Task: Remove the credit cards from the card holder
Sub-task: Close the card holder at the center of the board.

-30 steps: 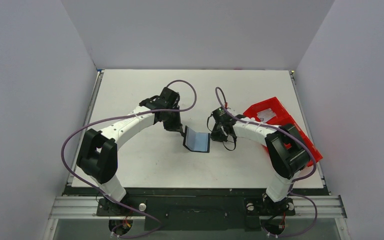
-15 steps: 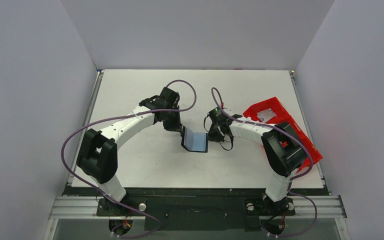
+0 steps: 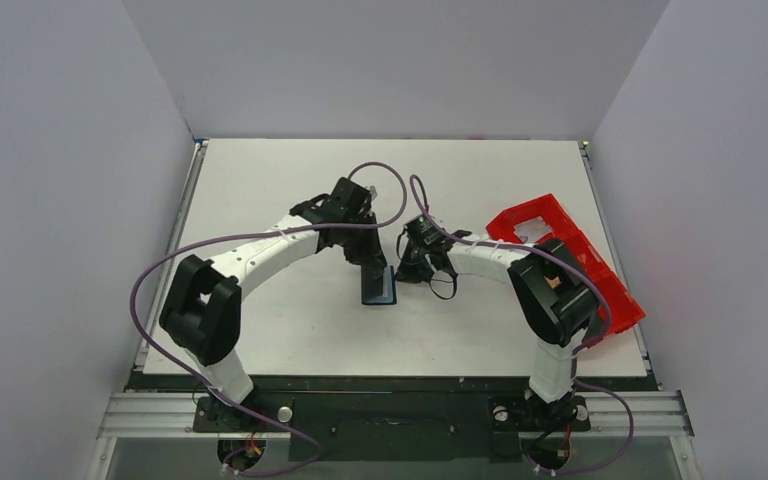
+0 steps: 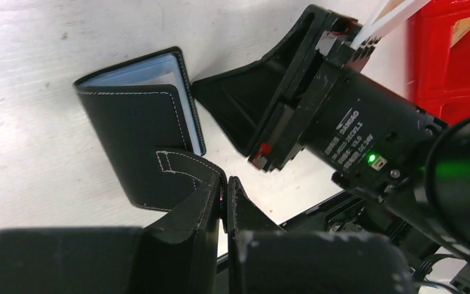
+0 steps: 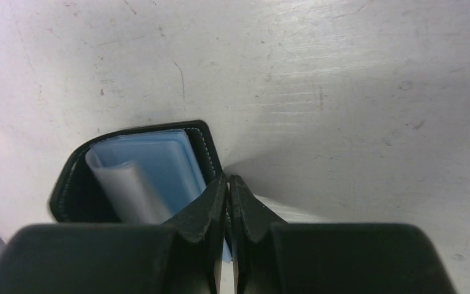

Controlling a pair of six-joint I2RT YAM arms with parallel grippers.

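Note:
The black card holder [image 3: 378,288] stands on the table between both grippers, folded nearly shut. In the left wrist view its black outer cover [image 4: 138,131] faces me, and my left gripper [image 4: 224,191] is shut on its closing tab [image 4: 180,166]. My right gripper [image 5: 227,191] is shut on the holder's other cover edge [image 5: 211,153]. Blue-grey plastic sleeves [image 5: 153,165] show inside, one curled up [image 5: 122,187]. I cannot make out any card. In the top view the left gripper [image 3: 373,264] and right gripper [image 3: 406,268] are close together.
A red compartment tray [image 3: 560,250] lies at the table's right edge, partly under the right arm; it also shows in the left wrist view [image 4: 450,55]. The right arm's wrist body [image 4: 343,122] sits very close to the left gripper. Grey walls enclose the table.
Both grippers have moved toward each other. The holder, spread open a second ago, is now folded nearly shut and has shifted slightly left.

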